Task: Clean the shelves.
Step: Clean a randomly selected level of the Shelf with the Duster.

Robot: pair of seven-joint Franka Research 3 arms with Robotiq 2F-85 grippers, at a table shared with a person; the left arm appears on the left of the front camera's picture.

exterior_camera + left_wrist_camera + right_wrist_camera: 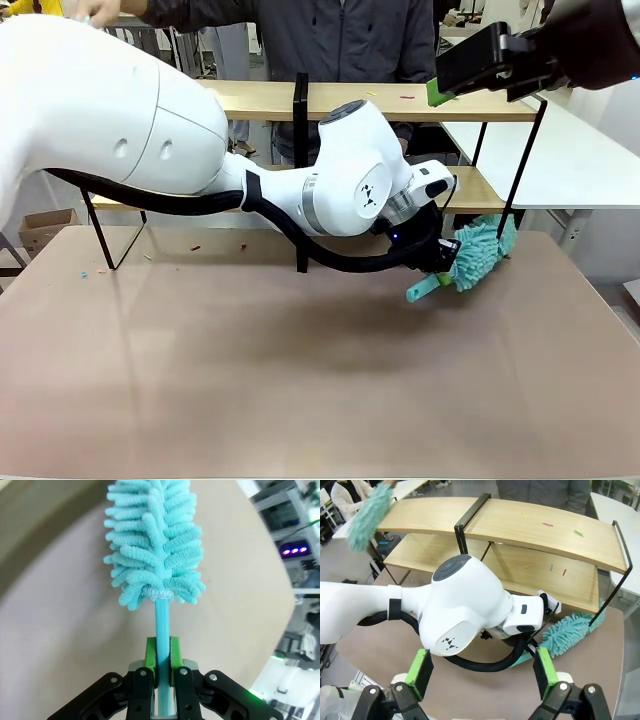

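Note:
The shelves [400, 101] stand at the table's far side, two light-wood boards on a black frame, and the right wrist view looks down on both of the shelves' [530, 527] boards. Small coloured scraps [547, 524] lie on both boards. My left gripper [440, 262] is shut on the handle of a teal fluffy duster [482, 250], low by the lower board's right end. In its wrist view my left gripper's [160, 655] fingers clamp the duster's handle below the duster head [155, 545]. My right gripper [470, 62] hovers open high over the table, on the near side of the shelves; its green pads [420, 672] hold nothing.
A person [330, 40] stands behind the shelves. A second teal duster [370, 515] is held up at the shelves' far left end. A few coloured scraps [195, 247] lie on the brown table [300, 380]. A white table [580, 160] stands to the right.

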